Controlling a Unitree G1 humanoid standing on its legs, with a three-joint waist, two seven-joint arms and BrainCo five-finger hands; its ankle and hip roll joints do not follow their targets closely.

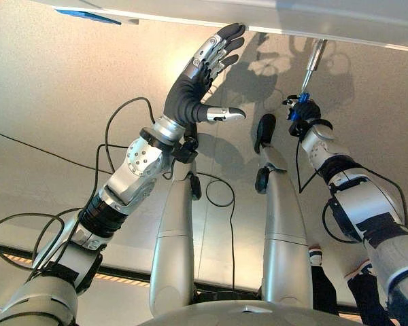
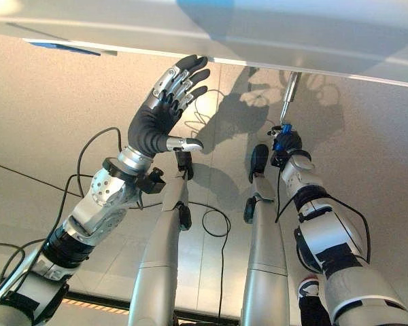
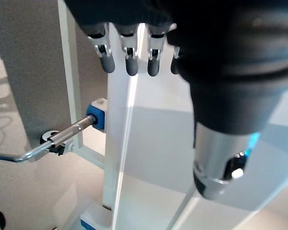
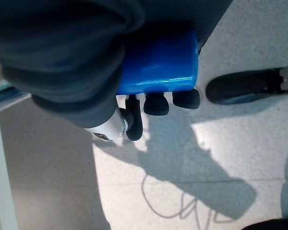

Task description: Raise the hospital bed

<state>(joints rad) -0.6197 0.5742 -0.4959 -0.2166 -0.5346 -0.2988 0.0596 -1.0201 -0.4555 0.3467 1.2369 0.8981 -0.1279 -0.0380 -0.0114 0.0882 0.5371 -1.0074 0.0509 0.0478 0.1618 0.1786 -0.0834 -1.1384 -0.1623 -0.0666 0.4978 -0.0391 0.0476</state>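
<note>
Right hand [image 1: 304, 112] is clamping the blue-gripped metal crank handle [image 4: 158, 67] for turning, while the left hand [image 1: 202, 75], fingers extended, is held near the white bed frame [image 1: 340, 20].

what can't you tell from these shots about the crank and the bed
- Blue crank handle: the right hand is curled round it, its dark cover hiding most of it in the right wrist view.
- Crank rod: its upper end runs behind the bed frame in the eye views.
- Bed height: the picture's top edge cuts the frame off.
- Left hand: open; contact with the frame unclear.
</note>
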